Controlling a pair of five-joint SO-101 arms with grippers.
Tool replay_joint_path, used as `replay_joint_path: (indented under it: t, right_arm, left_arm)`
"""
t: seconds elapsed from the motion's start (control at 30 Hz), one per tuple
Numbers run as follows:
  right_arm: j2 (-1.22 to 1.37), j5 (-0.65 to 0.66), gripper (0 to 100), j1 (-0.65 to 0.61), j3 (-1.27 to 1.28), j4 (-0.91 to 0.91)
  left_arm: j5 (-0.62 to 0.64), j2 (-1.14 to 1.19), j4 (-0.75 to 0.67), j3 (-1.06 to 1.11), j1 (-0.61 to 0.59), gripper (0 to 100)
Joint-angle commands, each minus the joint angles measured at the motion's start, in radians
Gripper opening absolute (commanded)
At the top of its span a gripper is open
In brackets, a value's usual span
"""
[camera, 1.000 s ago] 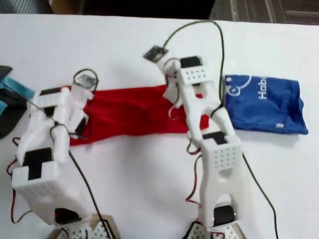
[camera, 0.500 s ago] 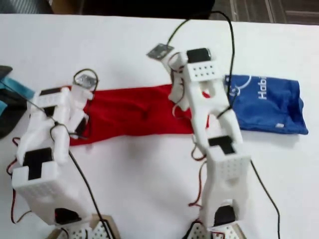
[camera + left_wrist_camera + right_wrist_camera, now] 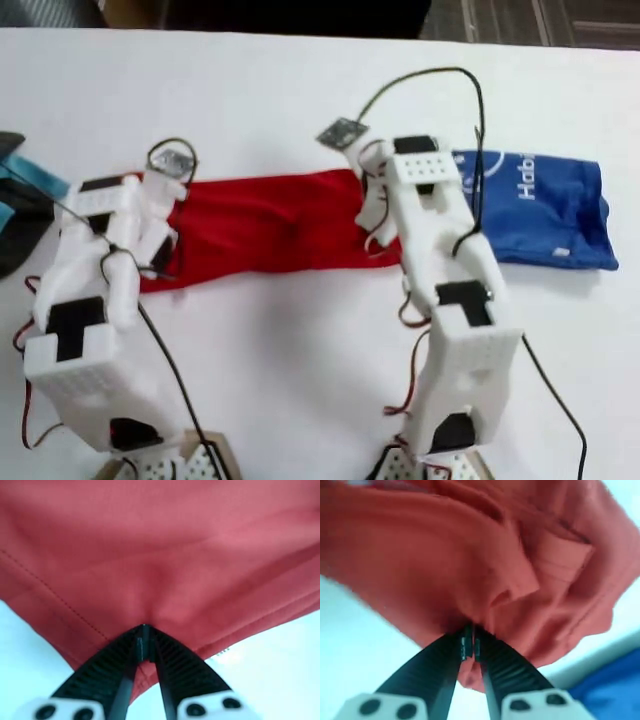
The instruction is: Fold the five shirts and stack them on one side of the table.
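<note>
A red shirt lies folded into a long band across the middle of the table. My left gripper is shut on its hem at the band's left end. My right gripper is shut on bunched red cloth at the band's right end, where the red shirt puckers into folds. A folded blue shirt lies just right of the right arm, and a strip of the blue shirt shows beyond the red cloth.
A dark and teal pile of cloth sits at the table's left edge. Cables loop above the right arm. White table lies bare in front of the red band and behind it.
The right arm has moved to the right toward the blue shirt, dragging the red shirt's right end with it. The left arm has stayed put.
</note>
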Motion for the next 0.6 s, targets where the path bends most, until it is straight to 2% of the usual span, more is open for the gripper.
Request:
replay_joint_path:
  t: [0.0,0.13,0.27,0.57]
  right_arm:
    - [0.031,0.034,2.2,0.07,-0.048,-0.038]
    - [0.068,0.037,2.2,0.125,-0.132,-0.013]
    - [0.07,0.038,2.2,0.119,-0.193,0.064]
    - [0.068,0.026,2.2,-0.015,-0.387,0.288]
  left_arm:
    - [0.005,0.0,-0.02,0.005,-0.015,3]
    - [0.005,0.0,-0.02,0.005,-0.015,3]
    - [0.005,0.0,-0.02,0.004,-0.015,3]
    - [0.005,0.0,-0.02,0.004,-0.015,3]
